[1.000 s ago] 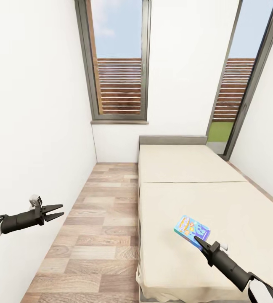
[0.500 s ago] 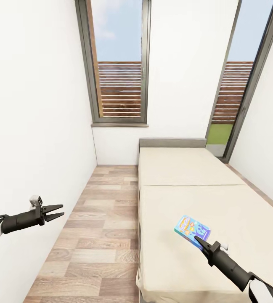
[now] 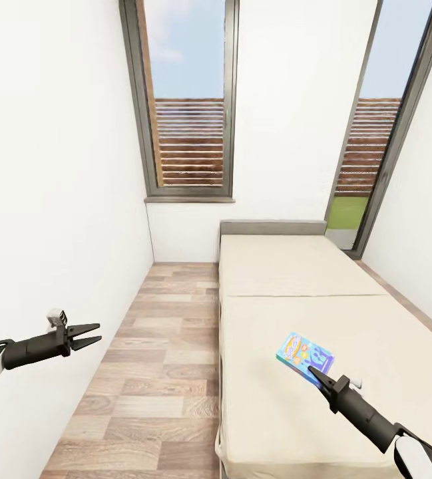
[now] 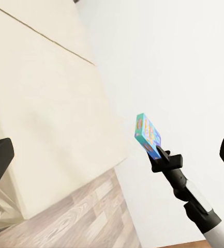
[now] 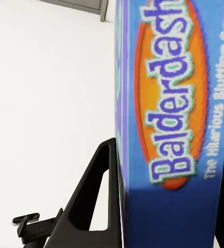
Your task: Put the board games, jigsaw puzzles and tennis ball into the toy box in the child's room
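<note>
blue cardboard is doing all the work here: the small blue "balderdash" board game (image 3: 305, 354) is sitting pinched between the fingers of the right gripper (image 3: 315, 376), lifted just above the beige mattress of the bed (image 3: 289, 266) near its foot end, tilted up on one edge. in the right wrist view the box (image 5: 174, 124) is sitting right up against a black finger (image 5: 99, 206), printed face showing. the left gripper (image 3: 88, 334) is hanging over the wood-plank floor (image 3: 156, 372) beside the white wall (image 3: 49, 166), its jaws standing wide open and holding nothing. the left wrist view is also catching the box (image 4: 147, 133) at the right arm's tip.
</note>
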Motion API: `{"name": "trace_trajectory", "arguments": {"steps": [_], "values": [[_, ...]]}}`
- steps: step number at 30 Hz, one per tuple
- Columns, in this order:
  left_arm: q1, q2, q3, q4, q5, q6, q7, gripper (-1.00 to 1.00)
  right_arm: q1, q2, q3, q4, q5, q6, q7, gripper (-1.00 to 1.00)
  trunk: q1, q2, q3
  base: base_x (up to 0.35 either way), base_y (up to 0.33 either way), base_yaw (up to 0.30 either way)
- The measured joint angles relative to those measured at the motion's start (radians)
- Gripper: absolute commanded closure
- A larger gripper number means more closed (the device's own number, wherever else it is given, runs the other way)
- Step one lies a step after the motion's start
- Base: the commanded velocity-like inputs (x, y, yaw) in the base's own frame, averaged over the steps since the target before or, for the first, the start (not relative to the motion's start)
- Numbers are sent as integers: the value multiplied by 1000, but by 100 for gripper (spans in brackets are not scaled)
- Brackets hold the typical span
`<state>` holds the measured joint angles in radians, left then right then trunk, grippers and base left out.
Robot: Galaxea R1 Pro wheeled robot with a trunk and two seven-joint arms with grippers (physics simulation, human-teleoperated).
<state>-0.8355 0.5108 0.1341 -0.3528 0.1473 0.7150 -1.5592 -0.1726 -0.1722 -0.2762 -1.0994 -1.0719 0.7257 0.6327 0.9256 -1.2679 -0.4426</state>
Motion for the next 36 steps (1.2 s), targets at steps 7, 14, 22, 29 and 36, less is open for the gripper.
{"name": "trace_trajectory", "arguments": {"steps": [7, 14, 22, 29, 36], "values": [[0, 0, 0, 0, 0, 0, 0, -100, 0, 0, 1, -2, 0, 0, 0, 100, -27, 49, 22, 0, 0, 0], [0, 0, 0, 0, 0, 0, 1, -100, 0, 3, 4, -4, 2, 0, -4, 100, -54, 98, 44, 0, 0, 0], [0, 0, 0, 0, 0, 0, 1, -100, 0, 3, 4, -28, 1, -1, -6, 100, -84, 154, 69, 0, 0, 0], [0, 0, 0, 0, 0, 0, 2, -100, 0, 4, 6, -41, 2, -2, -11, 100, -111, 203, 91, 0, 0, 0], [0, 0, 0, 0, 0, 0, 2, -100, 0, 4, 4, -41, 2, -4, -12, 100, -138, 252, 113, 0, 0, 0]]}}
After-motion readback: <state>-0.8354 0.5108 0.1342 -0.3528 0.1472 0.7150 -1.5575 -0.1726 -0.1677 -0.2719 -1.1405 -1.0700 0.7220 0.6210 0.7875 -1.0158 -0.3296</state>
